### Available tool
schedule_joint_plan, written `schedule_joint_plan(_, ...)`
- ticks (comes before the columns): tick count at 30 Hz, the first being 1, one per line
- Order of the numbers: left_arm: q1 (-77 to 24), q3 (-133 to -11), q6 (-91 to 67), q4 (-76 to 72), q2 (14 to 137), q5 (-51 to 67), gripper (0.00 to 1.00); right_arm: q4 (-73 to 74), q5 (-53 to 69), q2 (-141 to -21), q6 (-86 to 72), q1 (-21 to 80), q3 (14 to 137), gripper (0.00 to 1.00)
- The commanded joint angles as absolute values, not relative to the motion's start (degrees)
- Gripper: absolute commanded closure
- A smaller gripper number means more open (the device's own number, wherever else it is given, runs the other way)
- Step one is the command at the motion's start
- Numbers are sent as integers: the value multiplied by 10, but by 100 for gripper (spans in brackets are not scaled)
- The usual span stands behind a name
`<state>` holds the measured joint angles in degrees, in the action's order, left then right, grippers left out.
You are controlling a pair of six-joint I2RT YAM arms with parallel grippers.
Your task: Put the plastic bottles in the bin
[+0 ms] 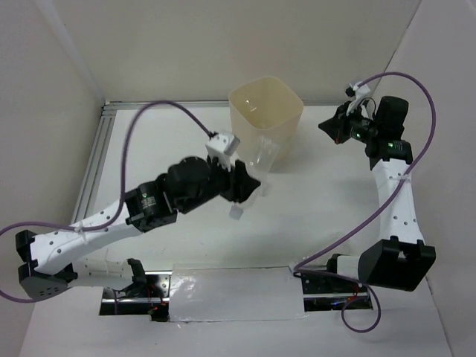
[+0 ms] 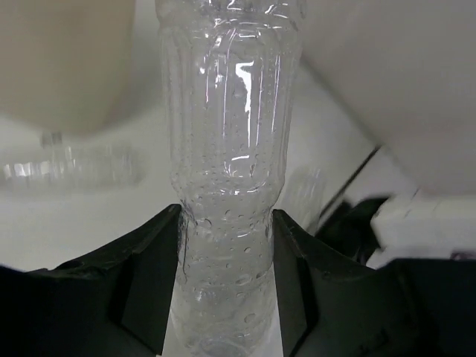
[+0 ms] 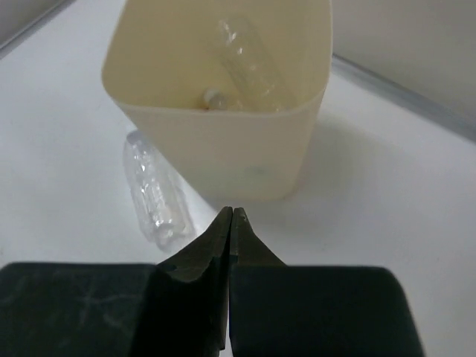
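Note:
My left gripper [image 1: 244, 187] is shut on a clear plastic bottle [image 2: 227, 149], and its black fingers [image 2: 149, 282] press the bottle's waist from both sides. The bottle's white cap [image 1: 236, 213] shows just below the gripper, in front of the cream-beige bin [image 1: 265, 119]. My right gripper [image 3: 232, 214] is shut and empty, to the right of the bin [image 3: 223, 141]. One clear bottle [image 3: 249, 63] lies inside the bin. Another clear bottle [image 3: 152, 190] lies on the table against the bin's near side; it also shows in the left wrist view [image 2: 71, 163].
White walls close the table at the back and both sides. A metal rail [image 1: 93, 163] runs along the left edge. Purple cables [image 1: 160, 111] loop over both arms. No green or red-capped bottle is in view.

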<state>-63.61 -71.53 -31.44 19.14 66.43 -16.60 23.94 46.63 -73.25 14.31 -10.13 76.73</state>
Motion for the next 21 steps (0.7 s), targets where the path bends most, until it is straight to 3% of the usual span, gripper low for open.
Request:
schedule_joint_plan(1,-603,-808,-209,96,721,-167,87,298,497,-709,217,-109,730,100)
schedule_joint_plan(2,-577,-851,-186,44,742,-161,87,308,497,-704,244,-116,721,100)
schedule_joint_plan(4,-549,-904,-178,11,818,-166,87,344,507,-704,275,-122,699,68)
schedule_joint_plan(5,-519,-931,-178,-1,845,-177,87,358,522,-704,316,-122,699,58)
schedule_joint_plan(6,-505,-977,-178,-30,872,-185,87,384,529,-696,334,-128,684,38)
schedule_joint_plan(11,-426,-1124,-201,-103,1053,-204,84,384,528,-623,385,-139,622,19)
schedule_joint_plan(15,-412,-1254,-186,-103,1178,-250,73,396,516,-578,419,-139,577,10)
schedule_joint_plan(19,-398,-1384,-165,-55,1279,-270,46,416,510,-559,441,-144,557,7)
schedule_joint_plan(20,-391,-1395,-165,-36,1288,-263,35,416,510,-552,452,-144,549,5)
schedule_joint_plan(21,-391,-1395,-171,-28,1288,-258,12,423,510,-552,459,-144,549,0)
